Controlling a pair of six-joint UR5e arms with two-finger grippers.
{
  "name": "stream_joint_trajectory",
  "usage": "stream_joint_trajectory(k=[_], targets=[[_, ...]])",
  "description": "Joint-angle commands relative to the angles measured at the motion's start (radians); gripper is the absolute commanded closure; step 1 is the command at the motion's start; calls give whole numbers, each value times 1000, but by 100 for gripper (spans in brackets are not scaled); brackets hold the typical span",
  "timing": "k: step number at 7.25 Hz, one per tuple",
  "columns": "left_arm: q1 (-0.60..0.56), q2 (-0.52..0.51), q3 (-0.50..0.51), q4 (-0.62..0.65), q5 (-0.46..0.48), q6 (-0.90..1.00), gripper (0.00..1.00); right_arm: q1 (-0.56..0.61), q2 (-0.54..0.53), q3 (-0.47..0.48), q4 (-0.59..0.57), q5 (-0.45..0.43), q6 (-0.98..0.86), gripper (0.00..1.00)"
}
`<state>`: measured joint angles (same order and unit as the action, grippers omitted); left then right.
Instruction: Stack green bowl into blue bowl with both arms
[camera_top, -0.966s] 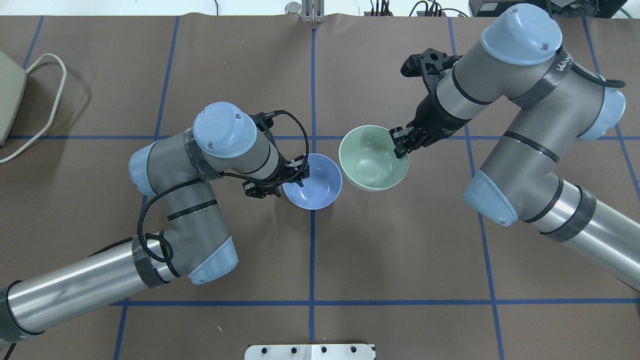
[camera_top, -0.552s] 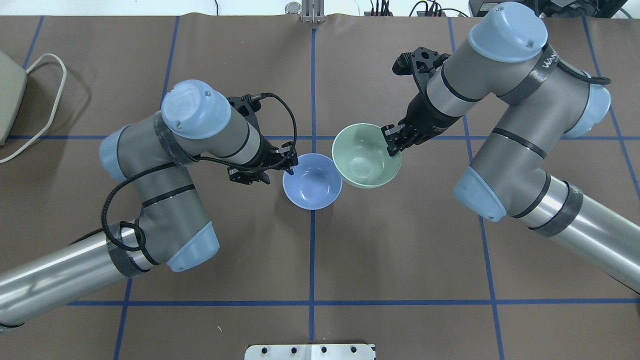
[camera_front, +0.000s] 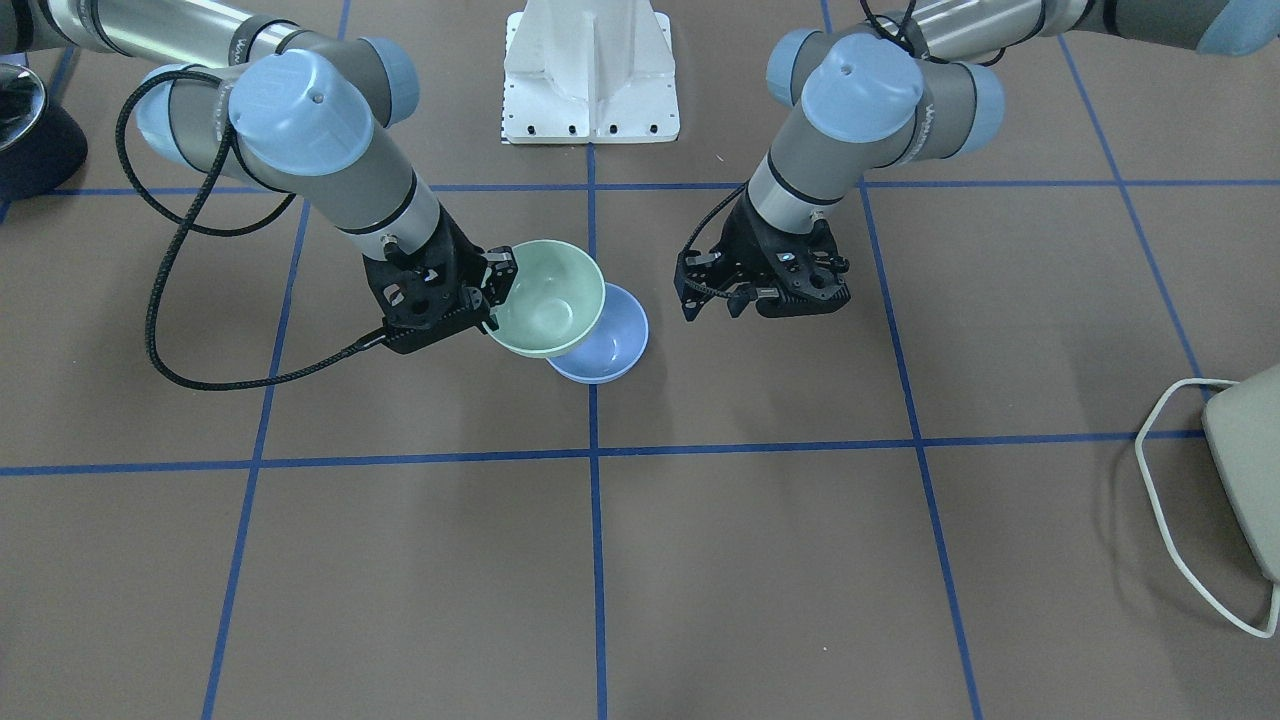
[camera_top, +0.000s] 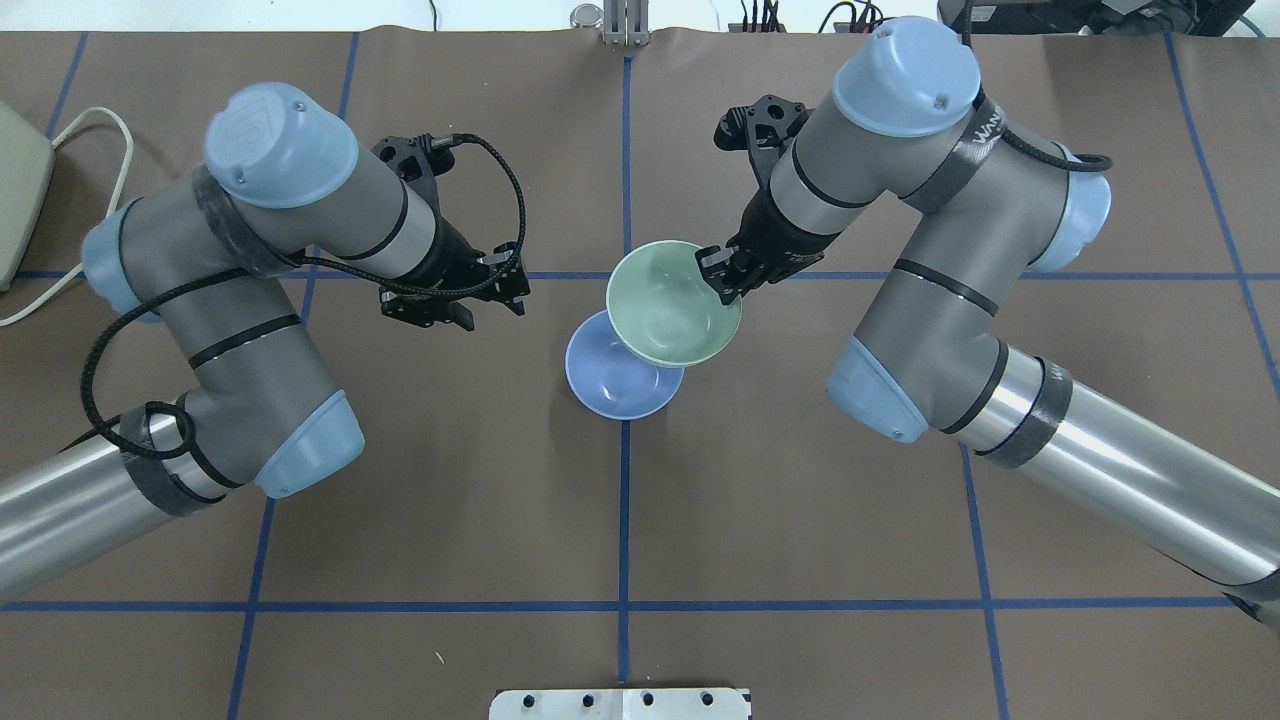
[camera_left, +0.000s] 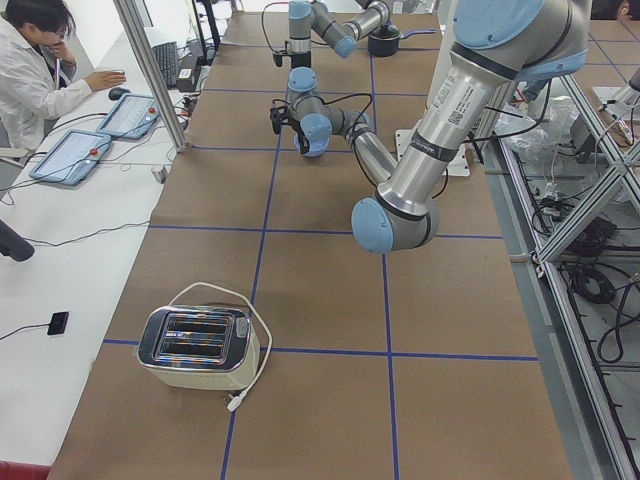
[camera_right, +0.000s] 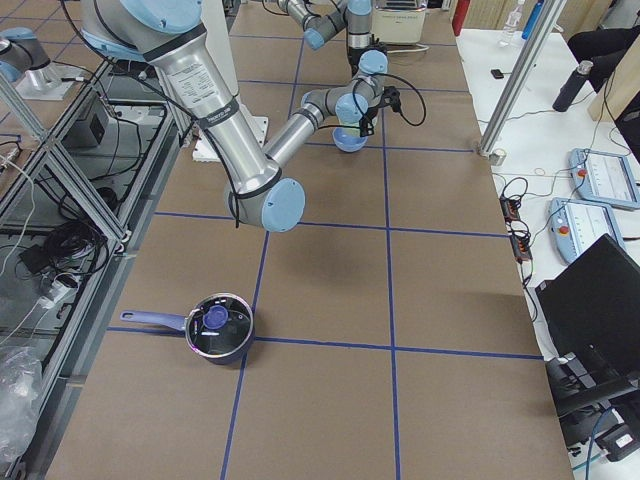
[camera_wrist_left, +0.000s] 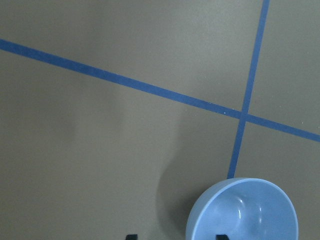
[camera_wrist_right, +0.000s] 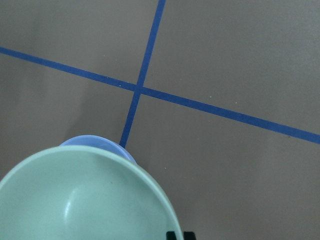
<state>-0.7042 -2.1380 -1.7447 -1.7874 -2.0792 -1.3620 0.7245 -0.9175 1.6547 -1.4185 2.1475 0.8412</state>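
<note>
My right gripper (camera_top: 722, 277) is shut on the rim of the green bowl (camera_top: 673, 303), holding it tilted over the blue bowl (camera_top: 612, 378). The green bowl covers part of the blue one. In the front view the right gripper (camera_front: 492, 290) pinches the green bowl (camera_front: 548, 300), which overlaps the blue bowl (camera_front: 612, 350) standing on the table. My left gripper (camera_top: 495, 305) hangs open and empty, well to the left of both bowls. The left wrist view shows the blue bowl (camera_wrist_left: 245, 212) at the lower right. In the right wrist view the green bowl (camera_wrist_right: 85, 200) fills the lower left.
A toaster (camera_top: 15, 190) with a white cable sits at the table's left edge. A dark pot (camera_right: 215, 325) stands at the right end, and the white base column (camera_front: 590, 70) at the robot's side. A person works at a side bench (camera_left: 40, 70).
The left gripper rose away from the blue bowl's rim and drew back to the left. The right arm carried the green bowl leftward until it overlaps the blue bowl.
</note>
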Motion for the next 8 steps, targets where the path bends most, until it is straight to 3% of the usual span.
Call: stream_joint_trajectory(k=[1, 8], targets=[[-27, 42, -82, 106, -2, 110, 37, -30, 31, -76, 74, -58, 12, 95], [-26, 64, -95, 122, 4, 126, 37, -99, 54, -99, 69, -118, 56, 94]])
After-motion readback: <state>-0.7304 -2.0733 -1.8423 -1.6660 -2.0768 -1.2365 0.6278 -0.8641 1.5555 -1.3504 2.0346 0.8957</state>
